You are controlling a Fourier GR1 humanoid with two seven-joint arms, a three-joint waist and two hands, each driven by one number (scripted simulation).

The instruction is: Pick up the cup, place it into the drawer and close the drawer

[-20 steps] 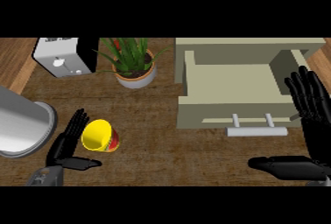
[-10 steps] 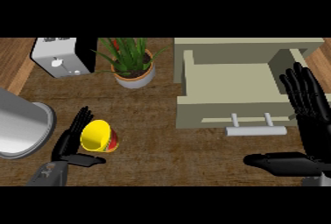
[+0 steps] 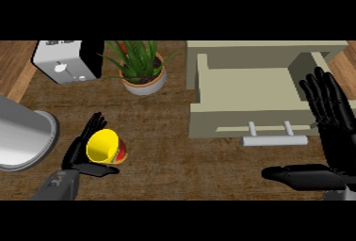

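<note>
The yellow cup (image 3: pixel 105 147) stands upright at about eight o'clock on the counter (image 3: pixel 173 155), mouth turned toward the viewer, with a red band showing on its lower right side. The left hand (image 3: pixel 82 155) cups it from the left: fingers straight along the cup's far side, thumb reaching under it toward four o'clock, so it brackets the cup rather than clamping it. Compared with a second ago the cup sits in the same spot and the hand has moved right, up to the cup, so it seems to be still closing in to grasp, not yet lifting.

The drawer (image 3: pixel 243 89) stands open at about one o'clock, its pale tray bare, its handle (image 3: pixel 274 140) facing the robot. It lies well apart from the cup, across the counter's middle.

The right hand (image 3: pixel 334 122) hovers at three o'clock beside the drawer's right wall, fingers spread and straight, thumb stretched out toward nine o'clock; it has drifted slightly upward along the drawer. My judgement: the pick is still the step in hand, and the carry to the drawer lies ahead.

Further out, a potted plant (image 3: pixel 141 70) sits at twelve o'clock, a toaster (image 3: pixel 67 61) at eleven, and a grey pot (image 3: pixel 24 136) at nine.
</note>
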